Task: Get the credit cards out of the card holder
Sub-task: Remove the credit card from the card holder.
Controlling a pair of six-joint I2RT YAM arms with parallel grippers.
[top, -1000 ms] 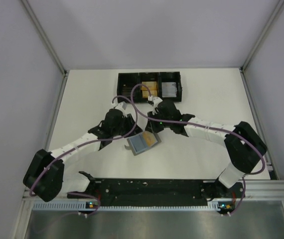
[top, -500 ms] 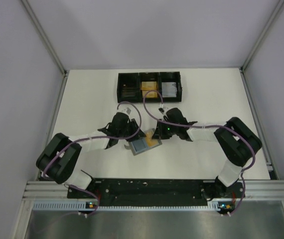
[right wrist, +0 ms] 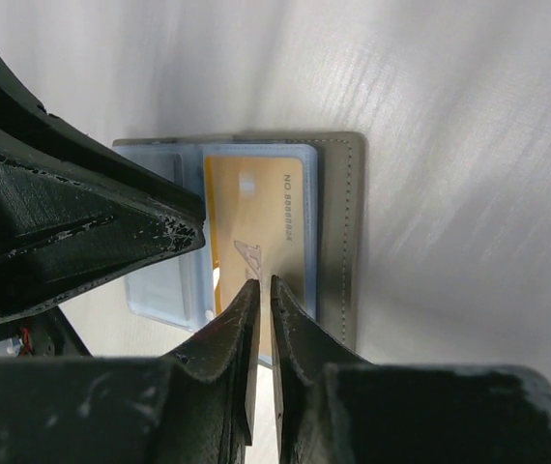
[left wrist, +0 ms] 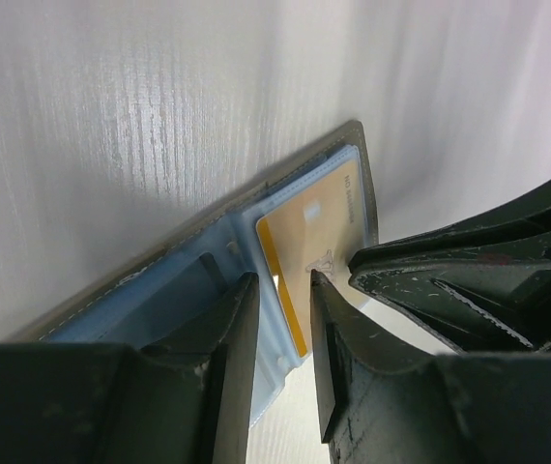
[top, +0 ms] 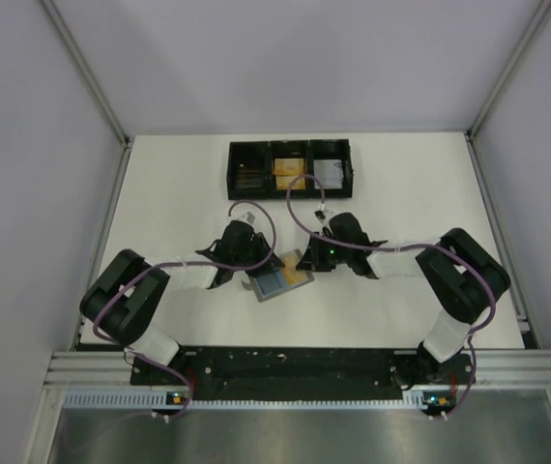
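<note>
While the card holder (top: 274, 282) lies opened flat on the white worktop (top: 159, 193) between the two arms, both grippers bear down on it from either side. At left, the left gripper (left wrist: 283, 290) stands partly open, its two black fingers (left wrist: 232, 333) set on the holder's light blue inside near the fold, a strip of blue pocket and card edge showing between them; it has hold of nothing that can be seen. A gold credit card (right wrist: 256, 217) sits in the clear pocket of the holder's right half, framed by the grey outer cover. At right, the right gripper (right wrist: 261, 288) is closed to a thin slit, its tips on the near part of that card; whether they pinch the card's edge cannot be told. The tips of the two grippers sit just beside each other over the holder. At the far side of the worktop, well apart from the holder, stands a black tray (top: 290, 143) whose middle compartment holds an orange card (top: 289, 169) and whose right compartment holds a silvery card (top: 327, 174).
</note>
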